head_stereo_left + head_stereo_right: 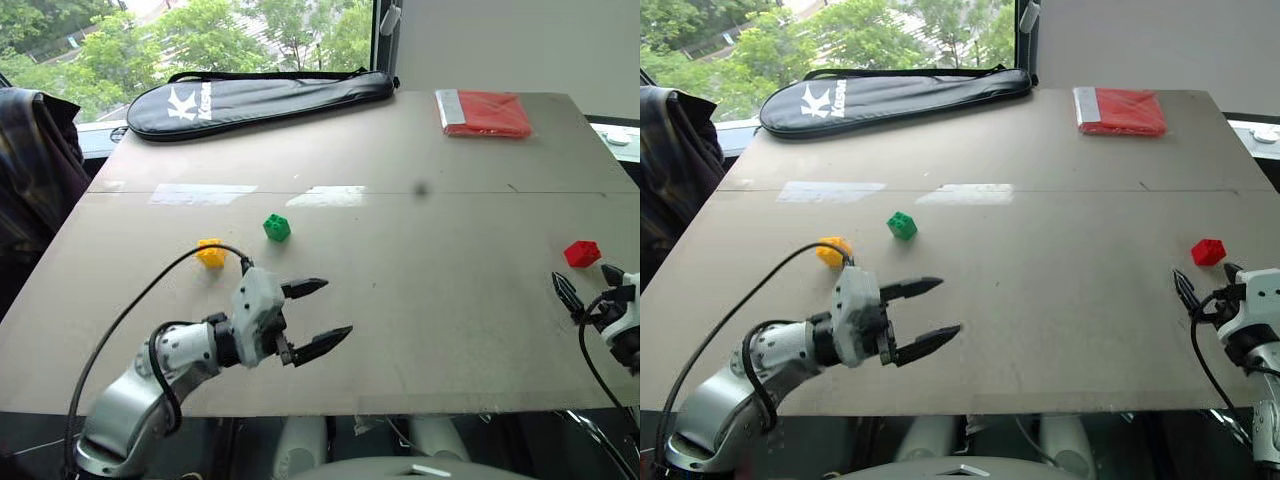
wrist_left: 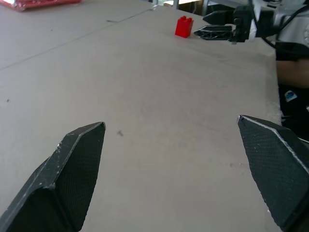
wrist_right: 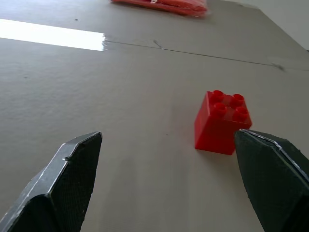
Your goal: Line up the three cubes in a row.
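Left gripper (image 1: 314,317) nearest, fingers apart, empty. Right gripper (image 1: 588,286) also spread, just beside red cube (image 1: 582,253); a misjudged approach could knock it off the table (image 1: 420,300) edge.

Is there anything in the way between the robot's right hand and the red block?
Nothing visible. The open right gripper sits just before the red cube, with only bare table between them.

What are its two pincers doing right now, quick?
Left pincer: open, holding nothing, over the table.
Right pincer: open, holding nothing, beside the red cube.
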`<state>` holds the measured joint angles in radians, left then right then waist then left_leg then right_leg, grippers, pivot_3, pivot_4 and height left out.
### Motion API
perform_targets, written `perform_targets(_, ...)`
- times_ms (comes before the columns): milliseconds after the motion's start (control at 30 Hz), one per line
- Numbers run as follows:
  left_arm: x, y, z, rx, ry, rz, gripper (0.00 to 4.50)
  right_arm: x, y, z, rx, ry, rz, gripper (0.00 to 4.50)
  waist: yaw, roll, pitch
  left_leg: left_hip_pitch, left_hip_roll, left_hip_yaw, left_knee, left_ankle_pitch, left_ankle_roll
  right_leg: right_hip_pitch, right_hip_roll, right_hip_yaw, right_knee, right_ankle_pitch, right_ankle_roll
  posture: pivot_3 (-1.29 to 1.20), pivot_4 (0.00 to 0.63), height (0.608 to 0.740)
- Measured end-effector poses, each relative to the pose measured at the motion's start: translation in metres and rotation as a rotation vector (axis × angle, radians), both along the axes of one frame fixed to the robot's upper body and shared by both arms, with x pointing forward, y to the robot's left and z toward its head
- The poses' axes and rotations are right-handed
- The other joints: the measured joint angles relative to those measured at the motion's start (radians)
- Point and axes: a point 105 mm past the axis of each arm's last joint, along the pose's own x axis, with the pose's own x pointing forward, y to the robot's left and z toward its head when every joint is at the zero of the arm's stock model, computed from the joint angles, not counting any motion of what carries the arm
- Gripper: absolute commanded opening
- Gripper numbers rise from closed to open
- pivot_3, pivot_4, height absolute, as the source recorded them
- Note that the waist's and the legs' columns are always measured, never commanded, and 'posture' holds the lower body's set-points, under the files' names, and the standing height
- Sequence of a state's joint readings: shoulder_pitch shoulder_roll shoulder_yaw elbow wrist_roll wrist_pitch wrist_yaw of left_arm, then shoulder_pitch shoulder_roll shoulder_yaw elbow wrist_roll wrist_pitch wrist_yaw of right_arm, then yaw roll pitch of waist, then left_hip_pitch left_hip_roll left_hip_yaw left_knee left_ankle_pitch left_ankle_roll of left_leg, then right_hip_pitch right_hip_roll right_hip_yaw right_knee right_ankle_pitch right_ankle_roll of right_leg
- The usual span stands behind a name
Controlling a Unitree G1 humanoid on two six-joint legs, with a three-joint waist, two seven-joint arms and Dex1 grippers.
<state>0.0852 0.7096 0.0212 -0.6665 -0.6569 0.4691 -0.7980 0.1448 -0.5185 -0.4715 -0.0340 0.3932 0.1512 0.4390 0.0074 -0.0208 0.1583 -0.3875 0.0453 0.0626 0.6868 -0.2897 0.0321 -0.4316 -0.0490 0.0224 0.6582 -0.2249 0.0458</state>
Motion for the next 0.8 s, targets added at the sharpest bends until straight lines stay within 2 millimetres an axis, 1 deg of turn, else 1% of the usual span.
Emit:
perform_targets(67,0.007,-0.006,0.013,-0.007,-0.013,-0.019,4.48,0.007,-0.009,-0.004,0.019,0.026,-0.043,4.5,-0.002,0.0,0.0,-0.001,-0.001,0.0,0.0,0.0,0.0,0.0,0.001,-0.001,0.0,0.0,-0.001,0.0,0.15,0.708)
perform_targets(100,0.01,-0.01,0.023,-0.008,-0.042,-0.031,4.48,0.011,-0.013,-0.003,0.018,0.031,-0.057,4.5,-0.002,0.0,0.0,-0.002,-0.001,0.0,0.0,0.0,0.0,0.0,0.001,-0.001,0.0,0.0,-0.001,0.0,0.15,0.708)
perform_targets(167,0.01,-0.016,0.031,-0.012,-0.056,-0.054,4.48,0.016,-0.019,-0.001,0.009,0.034,-0.074,4.5,-0.006,0.0,0.0,-0.002,-0.002,0.0,0.0,0.0,0.0,0.0,0.001,0.0,0.0,0.0,-0.001,0.0,0.15,0.708)
perform_targets(233,0.011,-0.019,0.031,-0.008,-0.041,-0.065,4.48,0.021,-0.026,-0.003,0.015,0.046,-0.096,4.5,-0.01,0.0,0.0,-0.002,-0.002,0.0,0.0,0.0,0.0,0.0,0.001,-0.001,-0.001,0.0,0.0,0.0,0.15,0.708)
perform_targets(300,0.011,-0.024,0.034,-0.003,-0.033,-0.084,4.48,0.033,-0.035,-0.007,0.048,0.059,-0.117,4.5,-0.017,0.0,0.001,-0.002,-0.002,0.0,0.0,0.0,0.0,0.0,0.001,-0.001,0.0,0.0,0.0,0.0,0.15,0.708)
perform_targets(433,0.013,-0.026,0.038,0.003,-0.033,-0.097,4.48,0.044,-0.044,-0.012,0.089,0.091,-0.12,4.5,-0.021,0.0,0.001,-0.002,-0.003,-0.001,0.0,0.0,0.0,0.0,0.001,0.0,0.0,0.0,0.0,0.0,0.15,0.708)
perform_targets(533,0.013,-0.027,0.039,0.005,-0.027,-0.1,4.48,0.049,-0.041,-0.013,0.106,0.092,-0.09,4.5,-0.022,0.0,0.001,-0.002,-0.003,-0.001,0.0,0.0,0.0,0.0,0.001,0.0,0.0,0.0,0.0,0.0,0.15,0.708)
perform_targets(600,0.013,-0.027,0.039,0.009,-0.028,-0.1,4.48,0.057,-0.032,-0.011,0.112,0.091,-0.033,4.5,-0.024,0.0,0.001,-0.002,-0.003,0.0,0.0,0.0,0.0,0.0,0.001,0.0,0.0,0.001,0.0,0.0,0.15,0.708)
perform_targets(700,0.013,-0.029,0.039,0.004,-0.028,-0.096,4.48,0.063,-0.027,-0.008,0.095,0.087,0.009,4.5,-0.023,0.0,0.001,-0.002,-0.003,-0.001,0.0,0.0,0.0,0.0,0.001,0.0,0.0,0.002,0.003,0.0,0.15,0.708)
perform_targets(733,0.013,-0.029,0.04,0.003,-0.03,-0.095,4.5,0.064,-0.026,-0.008,0.091,0.086,0.021,4.24,-0.022,0.0,0.001,-0.002,-0.003,-0.001,0.0,0.0,0.0,0.0,0.001,0.0,0.0,0.003,0.003,0.0,0.15,0.708)
perform_targets(767,0.012,-0.03,0.04,0.001,-0.032,-0.097,4.5,0.066,-0.025,-0.008,0.084,0.086,0.036,3.67,-0.02,0.0,0.001,-0.003,-0.003,-0.001,0.0,0.0,0.0,0.0,0.001,0.0,-0.001,0.003,0.003,0.0,0.15,0.708)
perform_targets(800,0.012,-0.03,0.04,0.0,-0.032,-0.096,4.5,0.067,-0.026,-0.008,0.08,0.088,0.035,3.57,-0.02,0.0,0.001,-0.003,-0.003,-0.001,0.0,0.0,0.0,0.0,0.001,0.0,-0.001,0.003,0.003,0.0,0.15,0.708)
